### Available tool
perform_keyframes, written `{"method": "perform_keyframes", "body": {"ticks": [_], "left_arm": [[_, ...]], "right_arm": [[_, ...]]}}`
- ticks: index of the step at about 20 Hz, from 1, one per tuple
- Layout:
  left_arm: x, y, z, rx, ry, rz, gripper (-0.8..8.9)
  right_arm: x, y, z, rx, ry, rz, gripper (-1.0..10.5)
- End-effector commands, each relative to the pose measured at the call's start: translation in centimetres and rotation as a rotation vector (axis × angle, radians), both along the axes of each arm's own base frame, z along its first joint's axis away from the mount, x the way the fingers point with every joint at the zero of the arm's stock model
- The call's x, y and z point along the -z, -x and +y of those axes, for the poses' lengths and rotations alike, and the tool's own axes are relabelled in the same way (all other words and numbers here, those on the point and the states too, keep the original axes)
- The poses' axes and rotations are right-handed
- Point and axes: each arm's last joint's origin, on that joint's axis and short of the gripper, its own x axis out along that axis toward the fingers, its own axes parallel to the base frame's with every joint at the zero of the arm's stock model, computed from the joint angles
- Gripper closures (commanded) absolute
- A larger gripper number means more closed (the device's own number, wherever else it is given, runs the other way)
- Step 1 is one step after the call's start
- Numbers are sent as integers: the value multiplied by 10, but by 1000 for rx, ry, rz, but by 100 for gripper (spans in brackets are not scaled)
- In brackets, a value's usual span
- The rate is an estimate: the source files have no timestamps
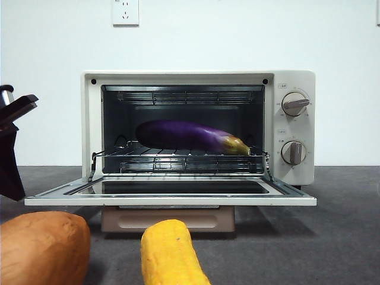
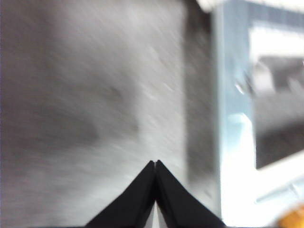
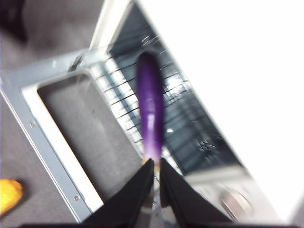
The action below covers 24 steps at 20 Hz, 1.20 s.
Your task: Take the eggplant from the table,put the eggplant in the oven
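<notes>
The dark-purple eggplant (image 1: pixel 190 135) lies lengthwise on the wire rack (image 1: pixel 178 161) inside the open cream-white oven (image 1: pixel 291 80), its yellowish stem end pointing toward the knobs. No gripper touches it in the front view. In the right wrist view the eggplant (image 3: pixel 150 109) lies beyond my right gripper (image 3: pixel 156 161), whose jaws stand shut with nothing between them. That gripper is outside the front view. My left gripper (image 2: pixel 156 162) is shut and empty over the grey table (image 2: pixel 85 104), beside the oven door; it shows as a dark shape (image 1: pixel 18 110) at the left edge.
The oven door (image 1: pixel 172 200) is folded down flat toward the front. An orange-brown sweet potato (image 1: pixel 41 246) and a yellow corn cob (image 1: pixel 169 252) lie on the table (image 1: pixel 332 237) in front of it. A white wall stands behind.
</notes>
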Motion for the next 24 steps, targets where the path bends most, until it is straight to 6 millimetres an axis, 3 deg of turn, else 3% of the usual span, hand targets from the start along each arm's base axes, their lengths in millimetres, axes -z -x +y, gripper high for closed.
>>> {"method": "perform_keyframes", "body": {"ticks": [1, 7, 12, 24], "left_arm": [[11, -3, -3, 54, 52, 38, 807], [32, -6, -10, 100, 73, 118, 807], [36, -6, -13, 159, 209, 134, 807], [34, -3, -16, 223, 321, 127, 807]], "right_arm": [[-23, 16, -20, 25, -128, -20, 943], [-48, 40, -60, 31, -269, -90, 943], [-59, 55, -85, 44, -357, -120, 943], [-70, 76, -119, 52, -480, -167, 943]]}}
